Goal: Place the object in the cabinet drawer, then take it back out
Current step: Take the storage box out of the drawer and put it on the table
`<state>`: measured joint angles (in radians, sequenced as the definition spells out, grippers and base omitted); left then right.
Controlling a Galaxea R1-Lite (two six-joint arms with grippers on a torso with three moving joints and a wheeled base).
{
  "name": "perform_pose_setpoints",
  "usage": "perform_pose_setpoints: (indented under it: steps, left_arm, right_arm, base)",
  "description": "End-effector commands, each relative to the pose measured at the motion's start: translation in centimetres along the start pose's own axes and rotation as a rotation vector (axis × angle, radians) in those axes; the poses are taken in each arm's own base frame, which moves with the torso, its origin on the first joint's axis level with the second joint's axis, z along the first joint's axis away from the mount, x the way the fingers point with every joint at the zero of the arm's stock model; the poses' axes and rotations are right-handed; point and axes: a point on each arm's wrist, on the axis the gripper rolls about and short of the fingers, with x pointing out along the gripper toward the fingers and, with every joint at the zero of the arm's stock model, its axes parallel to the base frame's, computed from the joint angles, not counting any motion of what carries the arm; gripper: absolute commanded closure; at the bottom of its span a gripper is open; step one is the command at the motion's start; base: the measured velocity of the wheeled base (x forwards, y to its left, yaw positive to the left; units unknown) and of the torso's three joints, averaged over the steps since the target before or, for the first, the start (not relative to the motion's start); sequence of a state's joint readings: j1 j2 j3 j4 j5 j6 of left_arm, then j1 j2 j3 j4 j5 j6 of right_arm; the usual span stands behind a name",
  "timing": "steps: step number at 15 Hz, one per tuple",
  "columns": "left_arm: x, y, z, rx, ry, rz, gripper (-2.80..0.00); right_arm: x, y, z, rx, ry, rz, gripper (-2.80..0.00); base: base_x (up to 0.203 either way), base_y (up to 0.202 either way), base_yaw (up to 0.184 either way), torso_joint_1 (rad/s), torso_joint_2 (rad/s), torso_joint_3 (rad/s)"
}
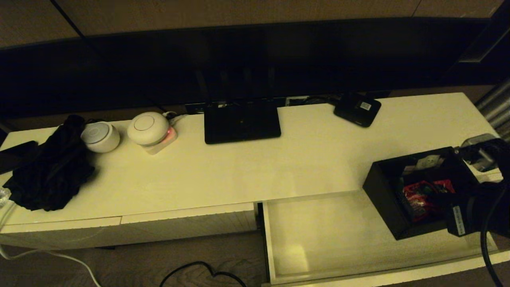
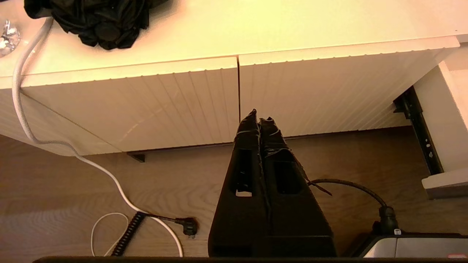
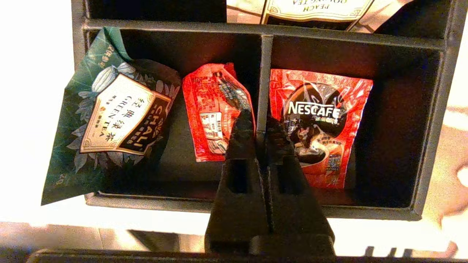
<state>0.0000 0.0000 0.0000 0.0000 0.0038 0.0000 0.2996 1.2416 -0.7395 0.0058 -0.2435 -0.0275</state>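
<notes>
The black box [image 1: 383, 196] with inner dividers sits at the right, over the back right corner of the open cream drawer [image 1: 318, 239], and looks tilted. It holds red packets [image 3: 321, 124], a green tea packet [image 3: 109, 117] and a pale packet at the far side. My right gripper [image 3: 260, 122] reaches into the box from the right [image 1: 436, 197], shut on the middle divider [image 3: 264, 73], one finger on each side. The drawer's pale interior is bare. My left gripper [image 2: 259, 117] hangs shut and empty low in front of the closed drawer fronts [image 2: 182, 102], out of the head view.
On the cabinet top lie a flat black router [image 1: 241, 121], a small black device with a white label [image 1: 357, 108], two white round devices [image 1: 100, 136] [image 1: 148, 127] and a black cloth [image 1: 48, 171]. Cables [image 2: 109, 179] trail on the wooden floor.
</notes>
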Motion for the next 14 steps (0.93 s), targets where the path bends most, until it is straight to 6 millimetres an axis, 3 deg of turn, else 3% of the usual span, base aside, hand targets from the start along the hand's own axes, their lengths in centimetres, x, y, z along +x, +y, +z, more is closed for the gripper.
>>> perform_pose_setpoints:
  steps: [1, 4, 8, 11, 14]
  left_arm:
    - [0.0, 0.0, -0.1, 0.000, 0.003, 0.001, 0.00]
    - [0.0, 0.0, -0.1, 0.000, 0.003, 0.001, 0.00]
    - [0.0, 0.0, -0.1, 0.000, 0.003, 0.001, 0.00]
    - [0.0, 0.0, -0.1, 0.000, 0.003, 0.001, 0.00]
    - [0.0, 0.0, -0.1, 0.000, 0.003, 0.001, 0.00]
  right_arm:
    - [1.4, 0.1, 1.7, 0.009, -0.008, -0.009, 0.00]
    - [4.6, -0.1, 4.9, 0.036, -0.034, -0.039, 0.00]
    - [9.2, 0.3, 7.5, 0.054, -0.084, -0.056, 0.00]
    - [11.4, 0.9, 7.9, 0.064, -0.106, -0.051, 0.00]
    - [12.2, 1.3, 8.0, 0.084, -0.121, -0.044, 0.00]
  base:
    - [0.000, 0.000, 0.000, 0.000, 0.00, 0.000]
    - [0.000, 0.000, 0.000, 0.000, 0.00, 0.000]
    - [0.000, 0.000, 0.000, 0.000, 0.00, 0.000]
    - [0.000, 0.000, 0.000, 0.000, 0.00, 0.000]
    - [0.000, 0.000, 0.000, 0.000, 0.00, 0.000]
